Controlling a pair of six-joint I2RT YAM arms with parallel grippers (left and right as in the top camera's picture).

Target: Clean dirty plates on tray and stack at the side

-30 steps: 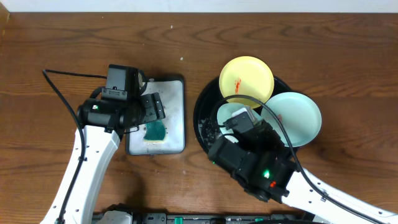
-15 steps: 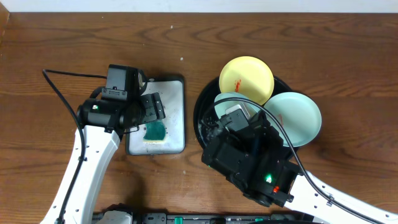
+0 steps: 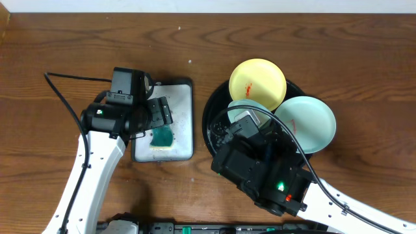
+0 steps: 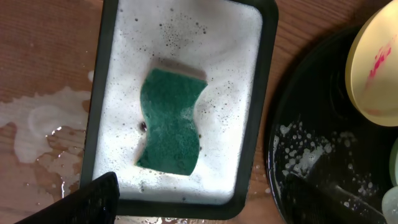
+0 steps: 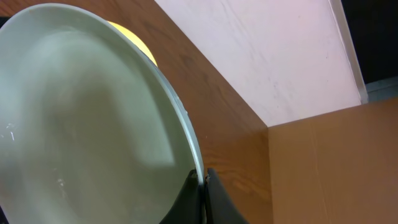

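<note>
Right pincer [image 5: 200, 182] pinching rim of mint plate [image 5: 81, 124], held over black tray [image 3: 213, 133]. Yellow plate [image 3: 258, 81] and second mint plate [image 3: 311, 123] lie at that tray's edge. Left pincer [image 4: 202, 186] spread wide above green sponge [image 4: 171, 121].

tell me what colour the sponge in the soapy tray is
Teal green; the sponge shows best in the left wrist view.

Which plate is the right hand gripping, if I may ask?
The mint plate under the right arm, the only one with its rim pinched in the right hand.
</note>
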